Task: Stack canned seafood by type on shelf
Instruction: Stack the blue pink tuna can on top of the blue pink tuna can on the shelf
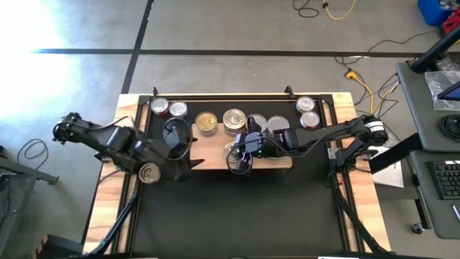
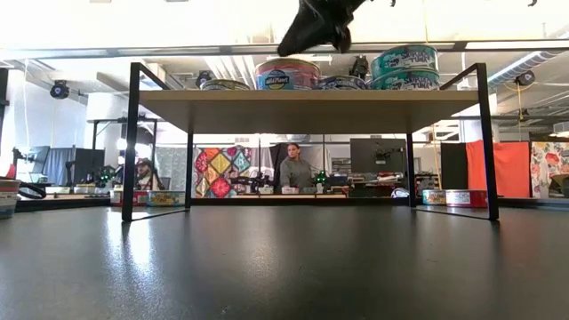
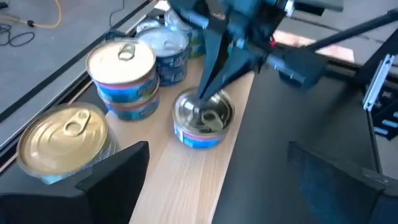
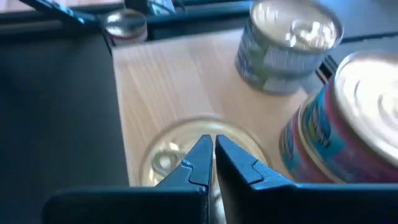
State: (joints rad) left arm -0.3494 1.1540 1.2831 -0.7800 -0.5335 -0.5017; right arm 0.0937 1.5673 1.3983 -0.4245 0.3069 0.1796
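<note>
The right gripper (image 4: 210,163) is seen with its jaws pressed together, the tips set down on the lid of a single silver-topped tin (image 3: 203,118) that stands on the near edge of the shelf (image 1: 208,157). No tin is pinched between those jaws; the tin lies directly beneath them, its blue label showing below the lid in the left wrist view. In the high view the same gripper (image 1: 241,155) is placed over the middle of the light-wood board, with its arm reaching in from the right side of the table.

The left gripper (image 1: 176,144) is held just off the left end of the shelf, its jaws spread and nothing between them. A loose gold-lidded tin (image 1: 149,173) lies on the black mat (image 1: 237,216) just beside that arm.

Farther back on the shelf, a gold-lidded tin (image 3: 63,142) and a stack of two blue-labelled tins (image 3: 122,76) are set side by side, with more tins (image 1: 267,124) behind the right arm.

Beyond the shelf, tins are grouped at the mat's far corners: two at the left (image 1: 167,108) and two at the right (image 1: 307,112).
</note>
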